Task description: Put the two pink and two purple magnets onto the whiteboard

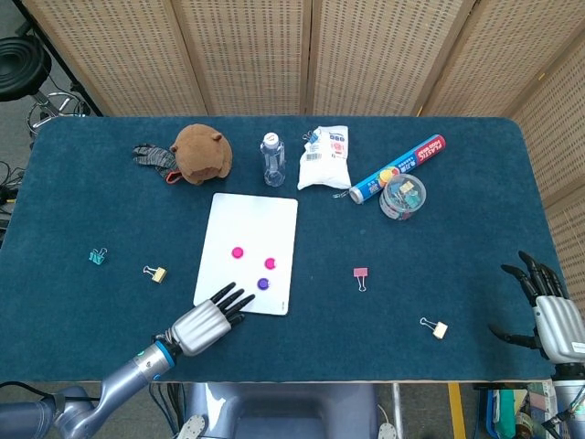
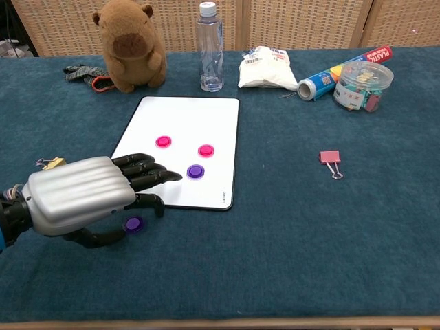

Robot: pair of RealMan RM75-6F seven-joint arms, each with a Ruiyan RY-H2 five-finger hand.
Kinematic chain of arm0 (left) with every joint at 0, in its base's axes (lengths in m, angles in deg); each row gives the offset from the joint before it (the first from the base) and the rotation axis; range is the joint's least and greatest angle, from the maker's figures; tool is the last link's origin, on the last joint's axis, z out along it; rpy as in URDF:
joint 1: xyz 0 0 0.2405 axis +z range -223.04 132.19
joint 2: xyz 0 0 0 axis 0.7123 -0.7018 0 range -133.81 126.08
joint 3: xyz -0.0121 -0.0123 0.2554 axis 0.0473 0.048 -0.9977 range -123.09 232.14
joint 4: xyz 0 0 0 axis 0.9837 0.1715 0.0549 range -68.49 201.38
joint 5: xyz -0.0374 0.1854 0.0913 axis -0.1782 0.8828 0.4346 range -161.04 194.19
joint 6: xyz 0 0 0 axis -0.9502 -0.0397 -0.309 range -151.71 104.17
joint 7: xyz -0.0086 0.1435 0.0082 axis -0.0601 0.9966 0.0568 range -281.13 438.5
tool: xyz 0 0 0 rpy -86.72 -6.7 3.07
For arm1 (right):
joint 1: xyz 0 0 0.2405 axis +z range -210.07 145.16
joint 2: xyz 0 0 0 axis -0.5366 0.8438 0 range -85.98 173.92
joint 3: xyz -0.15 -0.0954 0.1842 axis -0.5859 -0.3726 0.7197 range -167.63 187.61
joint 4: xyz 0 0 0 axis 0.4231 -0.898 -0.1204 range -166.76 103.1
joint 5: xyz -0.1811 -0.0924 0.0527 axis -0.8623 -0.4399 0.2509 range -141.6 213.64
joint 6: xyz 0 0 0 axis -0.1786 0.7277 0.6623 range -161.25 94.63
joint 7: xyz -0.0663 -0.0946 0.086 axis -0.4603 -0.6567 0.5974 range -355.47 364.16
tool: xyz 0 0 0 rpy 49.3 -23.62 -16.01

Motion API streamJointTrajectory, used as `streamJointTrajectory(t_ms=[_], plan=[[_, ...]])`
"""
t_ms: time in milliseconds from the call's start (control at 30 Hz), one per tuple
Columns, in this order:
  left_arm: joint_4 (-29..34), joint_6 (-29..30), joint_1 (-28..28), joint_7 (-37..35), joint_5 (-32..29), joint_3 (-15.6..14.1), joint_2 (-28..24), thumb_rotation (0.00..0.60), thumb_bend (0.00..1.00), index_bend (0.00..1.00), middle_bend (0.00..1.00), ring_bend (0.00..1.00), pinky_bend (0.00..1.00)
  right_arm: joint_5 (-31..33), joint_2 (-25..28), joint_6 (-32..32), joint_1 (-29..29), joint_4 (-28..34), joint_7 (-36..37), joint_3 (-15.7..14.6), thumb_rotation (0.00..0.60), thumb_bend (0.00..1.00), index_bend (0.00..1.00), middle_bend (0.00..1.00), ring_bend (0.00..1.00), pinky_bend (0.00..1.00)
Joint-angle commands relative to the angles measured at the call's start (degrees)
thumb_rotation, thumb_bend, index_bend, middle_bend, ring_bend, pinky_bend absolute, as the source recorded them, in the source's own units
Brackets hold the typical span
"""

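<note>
Whiteboard: flat on the worktop, left of centre, nearer the front edge than the back.
Pink magnets: two on the board, left one and right one side by side at mid-board.
Purple magnet on board: just in front of the right pink one, toward the board's front edge.
Purple magnet off board: on the blue cloth just off the board's front left corner, just off the left hand's thumb tip, not gripped.
Left hand: over the board's front left corner, fingers stretched out and apart, tips above the board; holding nothing.
Right hand: at the worktop's front right corner, fingers spread, empty.
Pink clip: on the cloth, well right of the board.
Bottle: upright behind the board's back edge.
Stuffed toy: left of the bottle.
</note>
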Motion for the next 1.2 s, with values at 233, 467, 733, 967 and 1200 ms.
streamJointTrajectory(t_ms=[233,467,733,967,1200], plan=[[-0.3,0.2,0.2,-0.2,0.0,-0.1,0.2,0.600,0.33,0.73,0.00,0.00,0.00,0.0,0.1,-0.2,0.0,0.1,0.3,0.0,0.600,0.13,0.15,0.00,0.00,0.00],[-0.2,1.0,0.5,-0.3,0.4,-0.2,0.2,0.600,0.34,0.78,0.00,0.00,0.00,0.0,0.2,-0.1,0.0,0.1,0.5,0.0,0.600,0.13,0.15,0.00,0.00,0.00],[-1.5,2.6,1.0,-1.1,2.0,-0.9,0.7,0.600,0.34,0.81,0.00,0.00,0.00,-0.2,0.2,-0.1,0.0,0.2,0.5,-0.1,0.600,0.13,0.16,0.00,0.00,0.00],[-1.3,3.1,1.1,-1.3,2.2,-0.5,0.5,0.600,0.34,0.81,0.00,0.00,0.00,-0.1,0.2,-0.2,0.0,0.2,0.6,-0.1,0.600,0.13,0.16,0.00,0.00,0.00],[0.1,3.6,0.9,-1.2,1.8,0.4,-0.4,0.600,0.34,0.81,0.00,0.00,0.00,-0.1,0.3,-0.2,0.0,0.3,0.7,0.0,0.600,0.13,0.16,0.00,0.00,0.00]])
